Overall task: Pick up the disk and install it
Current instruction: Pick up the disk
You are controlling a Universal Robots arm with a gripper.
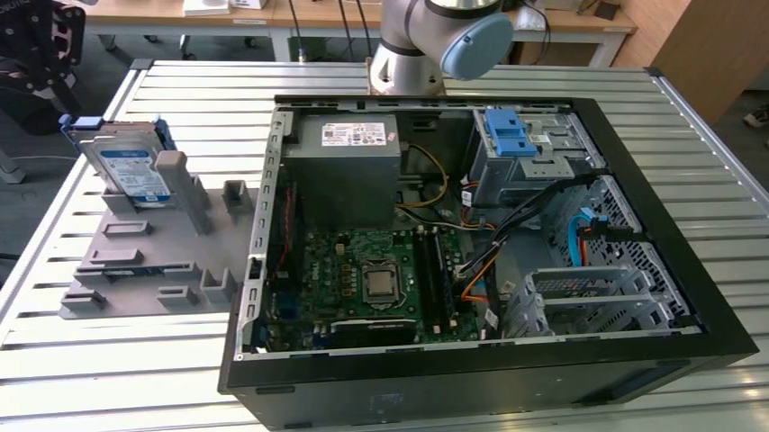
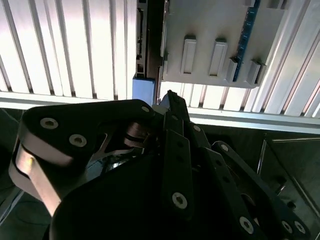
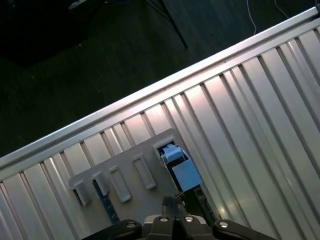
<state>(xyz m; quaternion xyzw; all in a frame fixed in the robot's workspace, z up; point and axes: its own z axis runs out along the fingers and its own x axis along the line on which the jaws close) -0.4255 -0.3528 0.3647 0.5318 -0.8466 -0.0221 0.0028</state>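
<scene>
disk (image 1: 130,166) stands on edge in a slot at the far end of a grey plastic holder (image 1: 144,261), its white-and-blue label facing the exterior view and a blue frame showing along its top and side. the holder lies flat on the slatted metal surface (image 1: 121,378), just beside the wall of an open black computer case (image 1: 481,382) on the exterior view's left. the disk is well outside the case and leans slightly back.

inside the case, a grey power box (image 1: 348,157) with a white sticker sits at the far end. a green circuit board (image 1: 360,279) lies below it. a metal drive cage (image 1: 523,148) with a blue latch is at the far corner on the exterior view's right. the arm (image 1: 427,40) rises from the surface behind the case.

in the first wrist view the black hand (image 3: 174,204) hangs over the holder (image 3: 132,172). the disk (image 3: 175,156) shows edge-on as pale blue pieces just beyond the hand's tip, apart from it. dark floor (image 3: 75,75) lies past the surface's rim.

in the second wrist view the hand (image 2: 170,100) points at a blue block, probably the disk's frame, beside the holder (image 2: 210,30). the hand is pressed together on nothing.
</scene>
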